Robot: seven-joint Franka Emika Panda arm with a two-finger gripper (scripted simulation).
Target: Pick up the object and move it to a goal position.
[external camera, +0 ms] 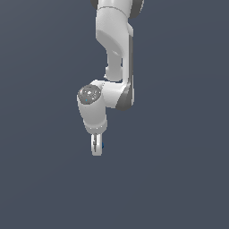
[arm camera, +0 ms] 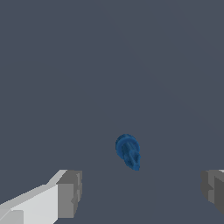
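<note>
Where the exterior view looks down on the white arm [external camera: 114,49], the gripper [external camera: 96,147] hangs at its lower end, and a speck of the dark-blue object [external camera: 103,146] peeks out just beside the fingers, on the exterior view's right of them. In the wrist view, the fingers [arm camera: 70,192] stand wide apart, gripping nothing; the object [arm camera: 127,151] lies between them, touching neither, on the plain grey floor [arm camera: 109,65].
</note>
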